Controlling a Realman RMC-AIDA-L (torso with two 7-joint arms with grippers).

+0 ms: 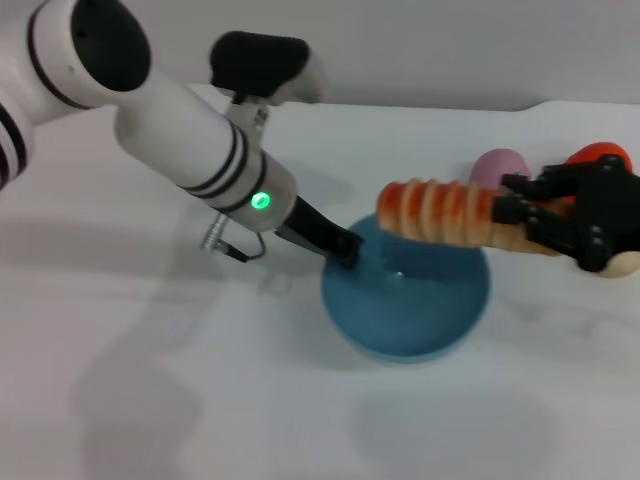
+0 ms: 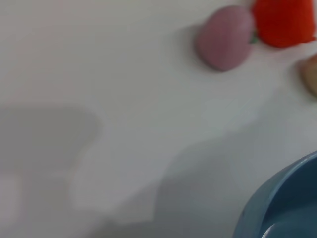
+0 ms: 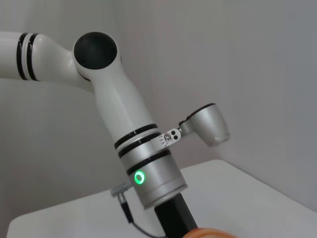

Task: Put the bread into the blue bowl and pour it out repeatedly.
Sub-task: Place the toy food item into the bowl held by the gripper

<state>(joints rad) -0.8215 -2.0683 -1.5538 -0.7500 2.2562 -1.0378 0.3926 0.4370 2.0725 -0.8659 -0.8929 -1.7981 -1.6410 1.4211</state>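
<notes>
Only the head view shows the right gripper (image 1: 520, 215), at right of frame, closed around the bread (image 1: 450, 213), held above the blue bowl (image 1: 405, 290); the left gripper (image 1: 345, 250) grips the bowl's left rim

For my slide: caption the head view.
Right gripper holds the bread over the bowl; left gripper grips its rim.
</notes>
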